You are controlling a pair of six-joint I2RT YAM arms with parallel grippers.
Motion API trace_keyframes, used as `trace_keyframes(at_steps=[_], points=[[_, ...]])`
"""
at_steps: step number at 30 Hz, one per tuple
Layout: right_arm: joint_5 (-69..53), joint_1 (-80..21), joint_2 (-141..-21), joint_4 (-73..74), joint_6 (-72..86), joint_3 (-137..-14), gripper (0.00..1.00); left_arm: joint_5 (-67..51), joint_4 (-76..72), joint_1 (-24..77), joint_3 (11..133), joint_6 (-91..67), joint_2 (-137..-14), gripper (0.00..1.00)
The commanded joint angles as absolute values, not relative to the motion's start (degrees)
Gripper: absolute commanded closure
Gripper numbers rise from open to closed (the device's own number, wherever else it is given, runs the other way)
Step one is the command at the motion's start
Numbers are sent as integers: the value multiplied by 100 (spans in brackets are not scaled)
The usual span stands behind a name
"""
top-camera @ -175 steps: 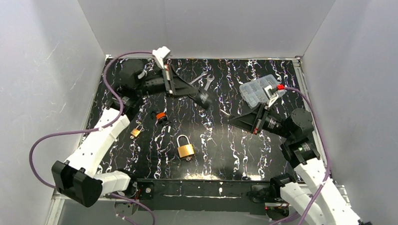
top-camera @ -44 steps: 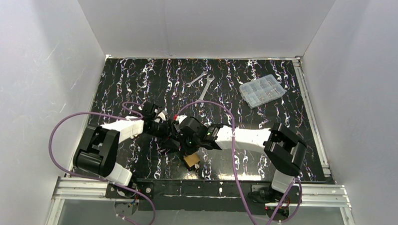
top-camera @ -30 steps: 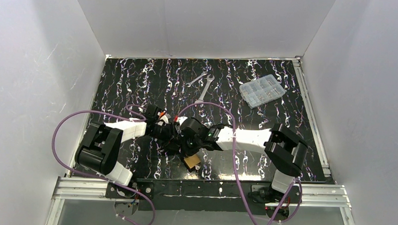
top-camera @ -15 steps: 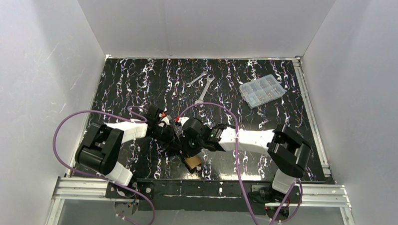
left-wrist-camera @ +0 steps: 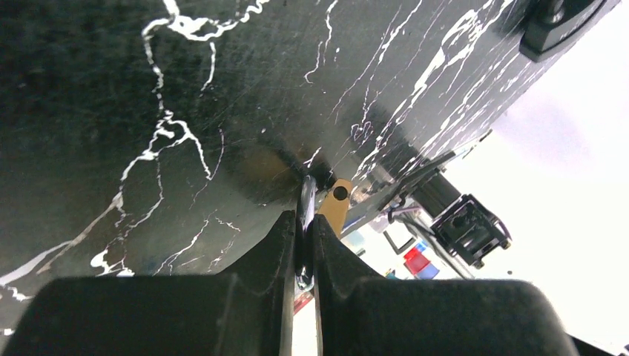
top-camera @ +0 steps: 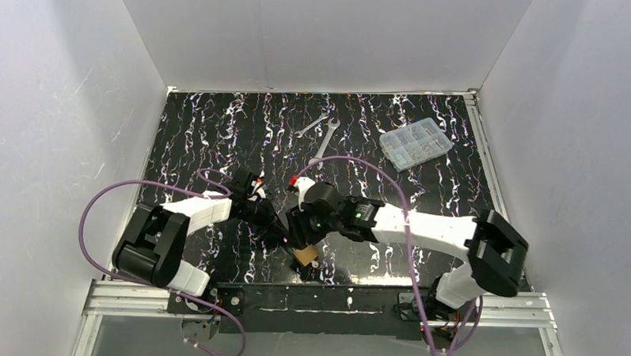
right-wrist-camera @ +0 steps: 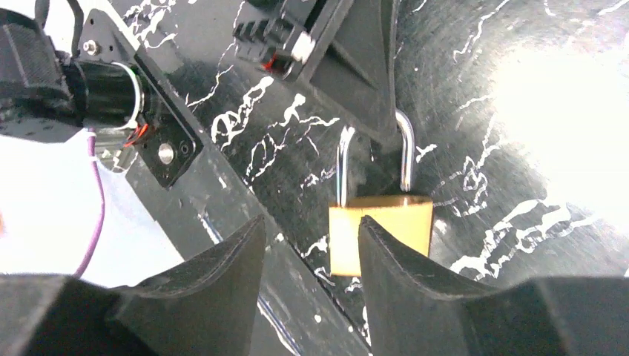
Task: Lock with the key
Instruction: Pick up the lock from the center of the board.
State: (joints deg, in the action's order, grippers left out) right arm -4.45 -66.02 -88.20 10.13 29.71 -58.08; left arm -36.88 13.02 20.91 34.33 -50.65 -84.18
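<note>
One brass padlock (right-wrist-camera: pixel 380 233) is held up off the black, white-veined desk (top-camera: pixel 219 127), close to the near edge and about halfway along it. Both arms meet over it. The left pincer (left-wrist-camera: pixel 303 222) is clenched on the padlock's steel shackle (right-wrist-camera: pixel 343 167), the thin metal bow nipped between its two fingers with the brass body just past their tips. The right pincer (right-wrist-camera: pixel 310 226) is released. Its two fingers stand apart above the lock, and the body shows in the gap between them. I cannot tell whether the shackle is pushed home.

Toward the far edge lie two wrenches (top-camera: pixel 310 125) (top-camera: pixel 324 143), close together. One clear compartment box (top-camera: pixel 413 143) sits near the far right corner.
</note>
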Motion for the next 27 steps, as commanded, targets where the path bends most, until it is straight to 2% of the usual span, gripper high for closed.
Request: trace_keyframes(at_steps=[1,7,16,23,27], points=[[-87,-6600,-8154,1027,2752,-5394,42,-3289,1547,2091,3487,-5510,-8042,100],[713,-6945,-8085,1054,2422,-5020,37,-3352,1605,2092,3632,-5836,-8022,100],[2522,-7979,-9454,1436,2058,-5813,30,-3456,1739,2092,3808,-5803,-8229,100],[3523,-8086,-10066,1817,2222,-6200,30,-3504,1758,2092,3821,-5758,-8275,100],[3540,-8086,-10261,1580,2171,-6105,36,-3548,1758,2092,3831,-5744,-8303,100]])
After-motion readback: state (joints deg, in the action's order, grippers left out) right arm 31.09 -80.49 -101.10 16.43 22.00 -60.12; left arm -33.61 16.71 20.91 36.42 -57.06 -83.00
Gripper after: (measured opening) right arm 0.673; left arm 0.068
